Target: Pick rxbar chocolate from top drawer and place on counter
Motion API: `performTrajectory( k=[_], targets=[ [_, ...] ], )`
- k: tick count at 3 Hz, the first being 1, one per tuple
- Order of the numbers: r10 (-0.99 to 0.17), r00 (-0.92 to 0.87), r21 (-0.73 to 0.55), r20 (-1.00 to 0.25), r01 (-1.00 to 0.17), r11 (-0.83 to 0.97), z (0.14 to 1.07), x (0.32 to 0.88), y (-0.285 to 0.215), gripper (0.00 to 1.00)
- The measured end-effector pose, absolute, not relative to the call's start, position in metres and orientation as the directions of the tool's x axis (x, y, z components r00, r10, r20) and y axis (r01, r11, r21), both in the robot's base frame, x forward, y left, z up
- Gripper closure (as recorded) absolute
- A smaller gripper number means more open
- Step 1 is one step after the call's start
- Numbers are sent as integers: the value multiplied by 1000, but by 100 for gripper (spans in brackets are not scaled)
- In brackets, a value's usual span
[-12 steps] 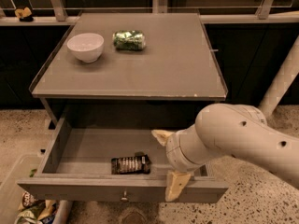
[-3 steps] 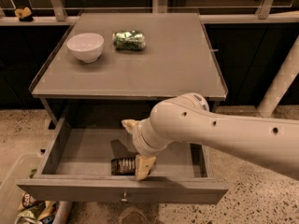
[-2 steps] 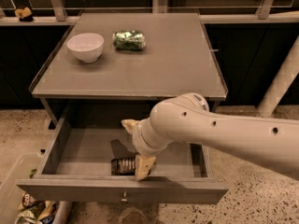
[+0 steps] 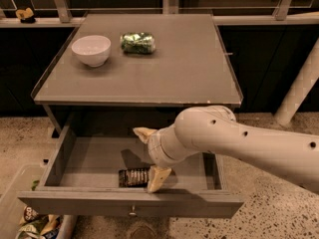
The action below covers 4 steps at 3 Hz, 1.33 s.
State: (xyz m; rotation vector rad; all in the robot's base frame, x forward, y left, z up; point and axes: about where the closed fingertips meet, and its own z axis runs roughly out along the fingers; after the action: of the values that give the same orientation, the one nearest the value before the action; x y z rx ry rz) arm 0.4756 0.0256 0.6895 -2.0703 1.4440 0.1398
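Nearest me, the top drawer [image 4: 130, 203] stands pulled open, and the rxbar chocolate [image 4: 133, 177] lies flat on its floor just behind the front panel. My gripper [image 4: 143, 159] is down inside the drawer with its fingers spread wide; the near finger sits at the bar's right end, and nothing is clamped. I judge the grasp not yet made, so the lift and placement remain. Beyond, the counter [image 4: 179, 68] carries a white bowl [image 4: 91, 49] and a green can [image 4: 138, 42] at its far left.
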Motion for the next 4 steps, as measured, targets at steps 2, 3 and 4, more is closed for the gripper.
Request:
performTrajectory(
  k=[2, 3, 4],
  targets=[
    [-820, 392, -396, -417, -891, -224, 688, 480, 25, 0],
    [-766, 374, -394, -523, -903, -171, 685, 493, 29, 0],
    [-766, 374, -394, -523, -903, -171, 685, 493, 29, 0]
  ],
)
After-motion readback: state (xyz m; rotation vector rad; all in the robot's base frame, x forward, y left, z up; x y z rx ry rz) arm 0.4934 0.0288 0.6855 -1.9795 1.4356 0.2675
